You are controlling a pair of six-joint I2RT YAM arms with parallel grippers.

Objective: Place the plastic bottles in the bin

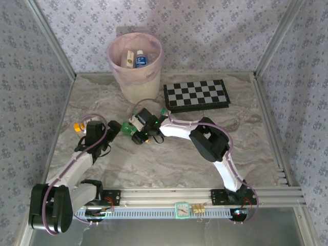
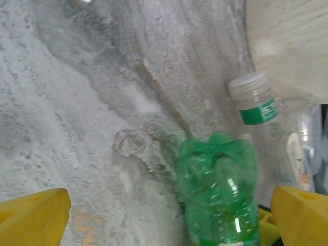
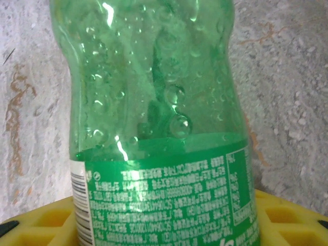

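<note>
A green plastic bottle (image 3: 154, 102) with a green label lies on the marble table, and my right gripper (image 3: 164, 225) is shut on its labelled body; the yellow fingers (image 3: 287, 215) show on either side of it. From above, this bottle (image 1: 128, 128) lies between the two grippers. My left gripper (image 2: 169, 205) is open, and the bottle's lobed base (image 2: 218, 184) sits between its fingers, nearer the right finger (image 2: 302, 215). A clear bottle (image 2: 253, 97) with a pale cap and a green band lies beyond. The bin (image 1: 135, 77) stands at the back with a white-capped, blue-labelled bottle (image 1: 141, 59) inside.
A folded chessboard (image 1: 196, 96) lies to the right of the bin. A small yellow-capped bottle (image 1: 79, 127) lies left of my left arm. A carton (image 1: 126, 57) is in the bin. The bin's wall (image 2: 292, 46) stands close to the clear bottle.
</note>
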